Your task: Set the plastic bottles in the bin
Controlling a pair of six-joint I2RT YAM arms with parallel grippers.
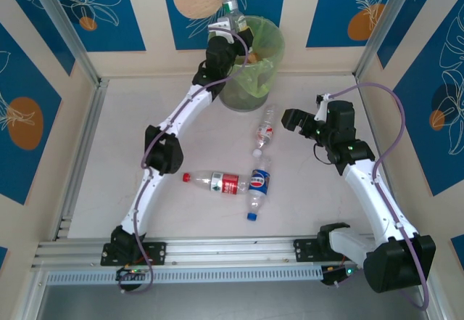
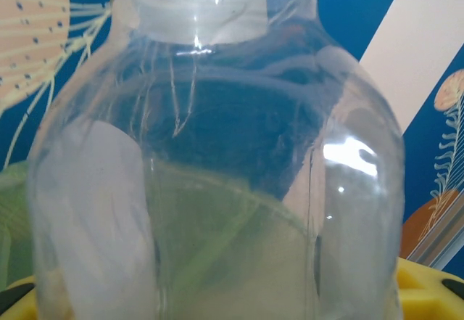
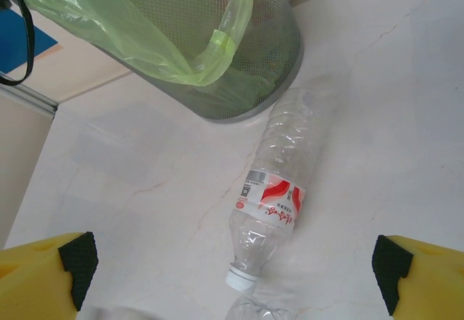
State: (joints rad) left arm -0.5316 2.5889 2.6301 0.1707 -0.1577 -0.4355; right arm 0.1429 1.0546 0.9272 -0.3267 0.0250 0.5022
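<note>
**A:** Held bottle (image 1: 230, 9): where is it?

**B:** Upright, green label round the neck, above the left rim of the bin (image 1: 274, 33). The left gripper (image 1: 229, 35) is letting go of its lower body. In the left wrist view the clear wall sits right against the lens, with green liner showing through it.

**A:** Handling?

**B:** Looks empty. I'd judge it light, thin-walled, slick, and easy to dent under a squeeze. It should drop cleanly, since the bin mouth is far wider than the bottle.

**A:** The others?

**B:** Three are lying on the worktop (image 1: 130, 138). The white-cap bottle (image 3: 272, 197) is just beside the bin's mesh wall. The red-cap bottle (image 1: 216, 182) and blue-label bottle (image 1: 258, 188) are nearer the arms, close together. The best hold is probably across the labelled or ribbed mid-body. The round sides could roll away from the fingers.

**A:** Right gripper (image 1: 301, 120)?

**B:** Spread wide and empty, hanging over the white-cap bottle.

**A:** Surface and room?

**B:** Pale, smooth, marbled top with little grip. It is boxed in by blue patterned walls (image 1: 94, 8) and metal frame posts.
</note>
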